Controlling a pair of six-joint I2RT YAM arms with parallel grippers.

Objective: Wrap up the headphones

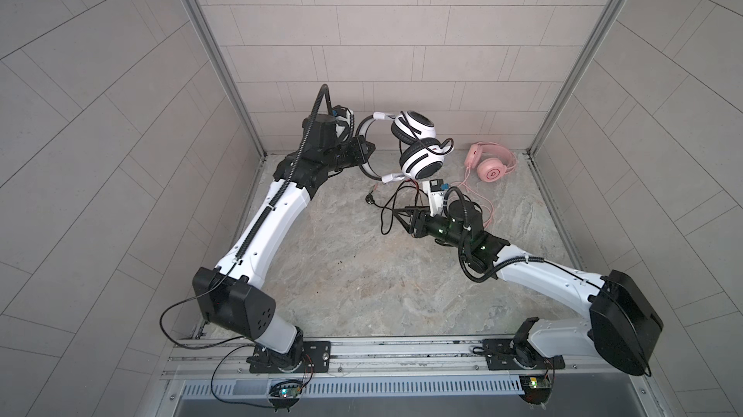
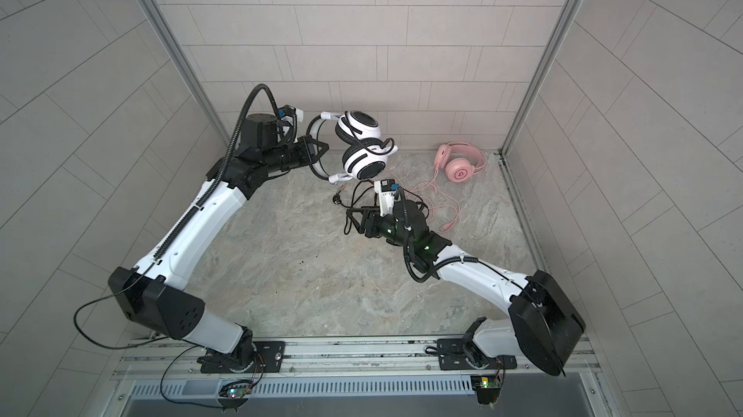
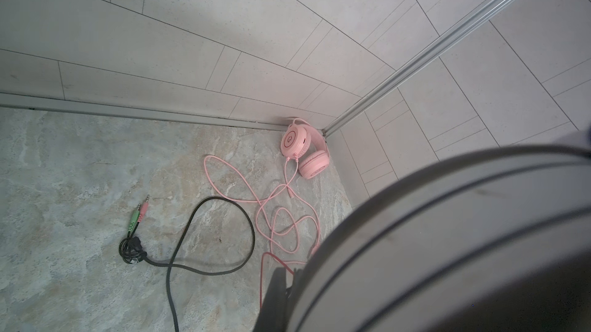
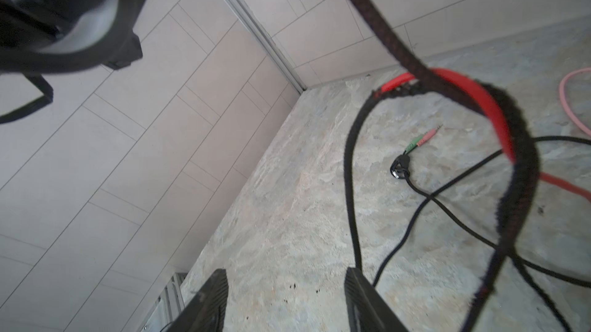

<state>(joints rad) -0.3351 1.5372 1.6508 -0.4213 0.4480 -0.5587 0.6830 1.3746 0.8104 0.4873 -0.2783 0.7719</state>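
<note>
Left arm [image 1: 261,210]: rises from its base at the near left, runs toward the far wall, then bends right at the wrist.
Left gripper [image 1: 362,150]: points right and is clamped on the headband [image 3: 447,234] of the white headset [image 1: 420,161].
Right arm [image 1: 542,274]: reaches from the near right base toward the middle, with the forearm low over the surface.
Right gripper [image 4: 286,274]: points left; the jaws stand apart with nothing visible between them. The black cord [image 4: 351,186] passes just beside one fingertip [image 4: 355,279]. Whether they touch cannot be told.
White headset, place: held clear of the surface at the far middle, in both top views.
White headset, orientation: the headband arch faces left toward the left gripper and the ear cups face right. The cups are stacked far to near, so the long axis runs far-near.
Black cord, run: hangs from the white headset, loops on the surface and ends in green and pink plugs [image 3: 139,216].
Pink headset [image 1: 492,164]: lies on the surface in the far right corner, with its pink cord [image 1: 478,198] trailing in loose loops toward the near side.
Table surface [image 1: 341,274]: grey-beige stone pattern.
Walls [image 1: 382,33]: pale grey tiled panels on three sides, joined by metal corner profiles [image 1: 217,53].
Rail [image 1: 402,350]: metal, along the near edge, carrying both arm bases.
</note>
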